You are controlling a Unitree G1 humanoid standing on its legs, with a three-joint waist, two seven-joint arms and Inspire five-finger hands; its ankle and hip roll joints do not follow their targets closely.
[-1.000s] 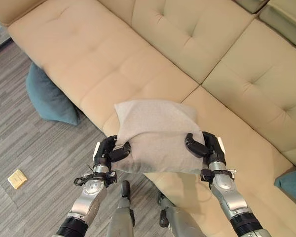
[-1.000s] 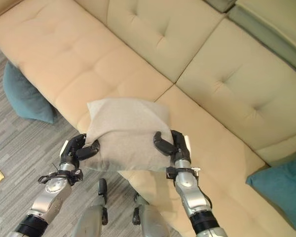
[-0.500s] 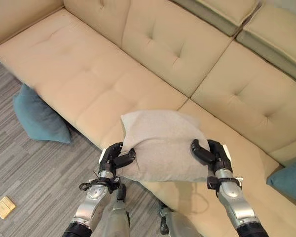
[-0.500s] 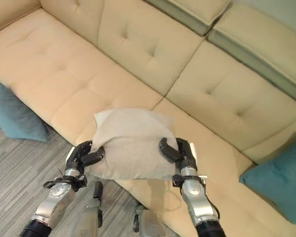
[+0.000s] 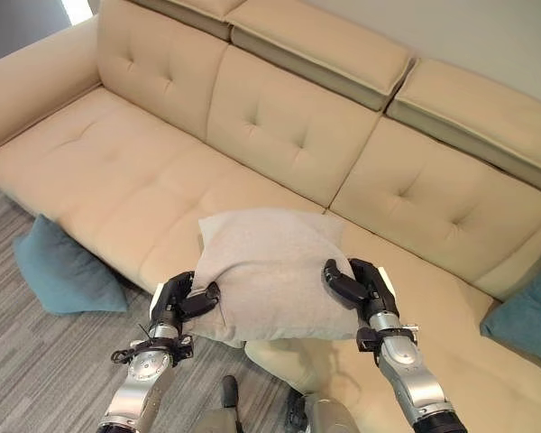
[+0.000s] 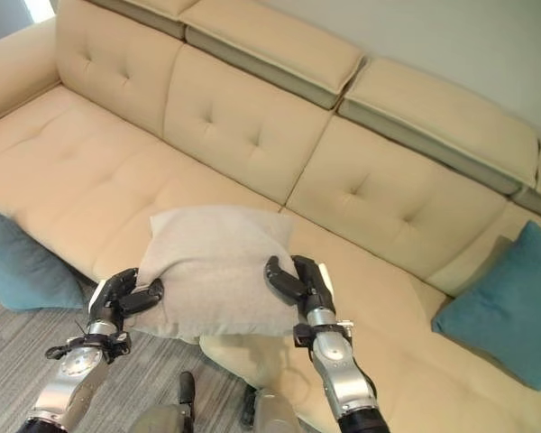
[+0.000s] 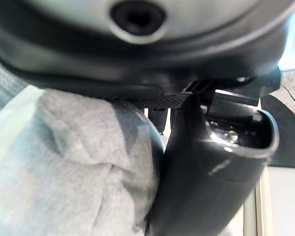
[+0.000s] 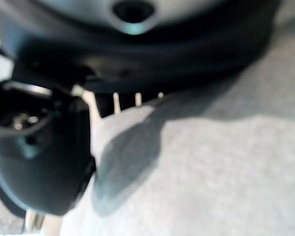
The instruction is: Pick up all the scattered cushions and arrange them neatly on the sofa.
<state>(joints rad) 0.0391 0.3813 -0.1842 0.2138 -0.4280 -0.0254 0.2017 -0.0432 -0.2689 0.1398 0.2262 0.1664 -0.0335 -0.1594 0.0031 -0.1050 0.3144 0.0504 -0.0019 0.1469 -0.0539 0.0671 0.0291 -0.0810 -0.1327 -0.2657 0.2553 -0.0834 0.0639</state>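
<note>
Above the sofa's front edge, the left hand [image 5: 176, 305] and right hand [image 5: 359, 285] each pinch a side of the grey cushion [image 5: 269, 271], thumbs curled over its top. Behind lies the beige sofa [image 5: 279, 126]; teal cushions sit on the floor [image 5: 63, 273] and at the sofa's right end [image 6: 502, 302].

A home living room or lounge is suggested by a long beige upholstered sofa [image 5: 279, 135] with tufted seats and padded headrests, set against a plain pale wall [image 6: 451, 54]. Grey striped carpet flooring [image 5: 36, 379] and teal fabric throw cushions [image 6: 500, 302] are seen.
</note>
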